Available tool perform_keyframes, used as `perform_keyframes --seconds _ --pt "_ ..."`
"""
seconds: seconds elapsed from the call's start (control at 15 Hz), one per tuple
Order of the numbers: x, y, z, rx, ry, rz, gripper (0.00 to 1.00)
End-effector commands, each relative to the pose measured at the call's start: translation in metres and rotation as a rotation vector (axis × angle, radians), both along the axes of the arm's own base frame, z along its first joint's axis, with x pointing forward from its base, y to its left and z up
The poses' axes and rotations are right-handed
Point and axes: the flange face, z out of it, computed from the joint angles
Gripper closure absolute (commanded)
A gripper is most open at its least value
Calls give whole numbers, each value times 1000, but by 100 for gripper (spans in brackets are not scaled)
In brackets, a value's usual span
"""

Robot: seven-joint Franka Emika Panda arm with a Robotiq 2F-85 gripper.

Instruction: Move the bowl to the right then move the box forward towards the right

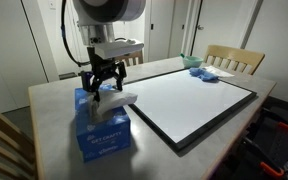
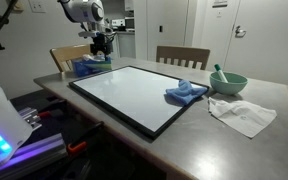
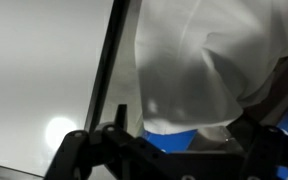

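End effector [image 1: 101,88] sits directly over the blue box [image 1: 102,130], fingertips down at the box top. Jaws stand apart, straddling the white tissue [image 1: 119,98] that sticks up from the box opening; not clamped on anything as far as the wrist view shows. There the tissue fills the frame between the two fingers [image 3: 84,150], with blue box beneath. Box stands at one corner of the counter [image 1: 49,110], just beside the edge of a large black-framed whiteboard [image 1: 199,100] lying flat. Green bowl [image 2: 229,83] is at the opposite end of the counter, well apart from the end effector; a green-capped marker [image 2: 218,70] leans inside it. Crumpled blue cloth [image 2: 184,93] lies on the whiteboard's far corner near the bowl. White cloth [image 2: 244,115] on the counter just beside the bowl. Wooden chair [image 2: 182,55] behind.
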Motion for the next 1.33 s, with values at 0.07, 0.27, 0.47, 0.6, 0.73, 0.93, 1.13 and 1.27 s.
perform_keyframes --seconds 0.07,0.27,0.47,0.6,0.73,0.93,1.13,1.27 --pt "11 -4 -10 71 -69 -11 0" --pt "14 -5 -14 90 -94 -15 0" --pt "15 -6 -15 96 -104 -15 0" --pt "16 -6 -15 94 -105 -13 4" --pt "17 -5 -14 91 -103 -9 6" --pt "18 -5 -12 86 -103 -5 13" --pt "21 -6 -10 85 -107 -3 43" --pt "23 -6 -9 83 -110 1 58"
